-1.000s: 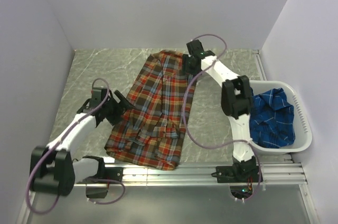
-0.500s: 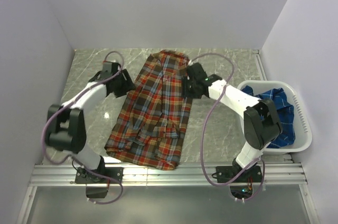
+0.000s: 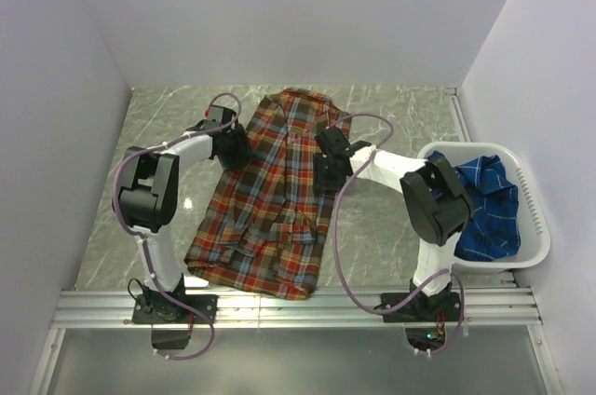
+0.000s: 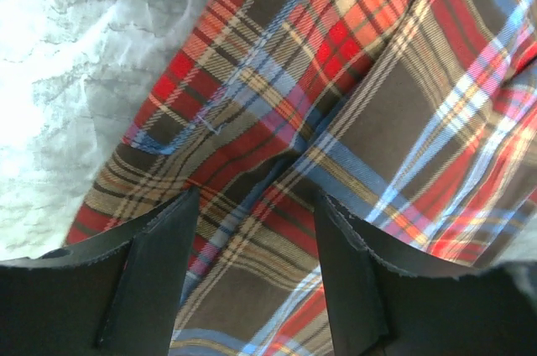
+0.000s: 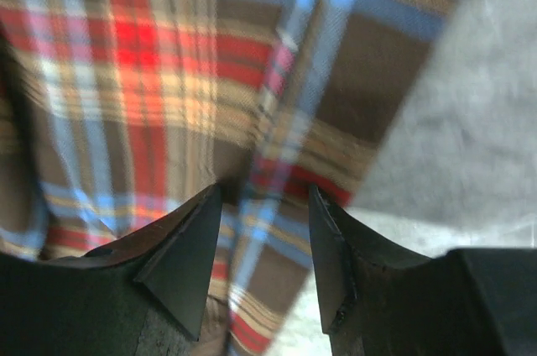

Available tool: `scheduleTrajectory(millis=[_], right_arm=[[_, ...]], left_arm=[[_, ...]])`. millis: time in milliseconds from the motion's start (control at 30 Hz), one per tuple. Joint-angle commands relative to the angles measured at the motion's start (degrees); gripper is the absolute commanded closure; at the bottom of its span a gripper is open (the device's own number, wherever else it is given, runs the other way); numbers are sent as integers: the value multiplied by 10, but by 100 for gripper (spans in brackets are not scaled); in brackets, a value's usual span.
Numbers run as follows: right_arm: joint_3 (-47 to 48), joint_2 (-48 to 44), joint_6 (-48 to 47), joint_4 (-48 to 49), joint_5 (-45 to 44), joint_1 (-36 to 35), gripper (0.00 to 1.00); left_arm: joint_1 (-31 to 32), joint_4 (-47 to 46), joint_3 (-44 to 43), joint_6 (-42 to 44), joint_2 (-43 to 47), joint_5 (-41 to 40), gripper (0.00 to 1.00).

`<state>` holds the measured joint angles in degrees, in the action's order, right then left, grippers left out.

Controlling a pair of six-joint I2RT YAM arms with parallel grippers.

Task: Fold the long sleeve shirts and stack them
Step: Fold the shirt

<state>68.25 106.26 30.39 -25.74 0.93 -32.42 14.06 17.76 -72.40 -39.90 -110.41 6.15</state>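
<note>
Your red plaid shirt [image 3: 270,199] lies spread flat in the middle of the desk [image 3: 149,134], collar at 12 o'clock, hem at 6. Your left tool [image 3: 235,146] sits on its edge at 10 o'clock and your right tool [image 3: 326,167] on its edge at 2 o'clock. Each has its jaws part-way apart astride the cloth, and you cannot tell whether either is pinching it. The blue shirt [image 3: 484,209] is bunched in the white basket [image 3: 535,227] at 3 o'clock
</note>
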Motion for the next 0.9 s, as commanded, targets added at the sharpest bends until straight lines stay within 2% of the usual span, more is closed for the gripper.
scheduleTrajectory(millis=[0,100,233,333,433,533,633,767,867], right_arm=[[49,45,-16,2,-26,10,47],[86,74,-42,-10,-29,22,47],[135,105,-73,-23,-52,33,46],[182,135,-96,-26,-64,49,46],[246,171,-111,-40,-66,66,46],[300,191,-123,-51,-74,74,45],[312,165,-129,-63,-84,73,44],[215,38,-138,-43,-70,68,41],[146,-41,-141,-52,-71,44,39]], left_arm=[[0,-32,10,-58,-4,-6,36],[-6,-41,37,-103,-3,-8,35],[-18,-99,133,-181,27,-2,36],[-20,-123,170,-232,48,-9,35],[-19,-144,187,-272,68,8,33],[-10,-150,174,-274,99,9,28],[0,-106,139,-244,135,-12,22],[12,-59,118,-201,206,-50,9],[30,-24,118,-158,257,-75,6]])
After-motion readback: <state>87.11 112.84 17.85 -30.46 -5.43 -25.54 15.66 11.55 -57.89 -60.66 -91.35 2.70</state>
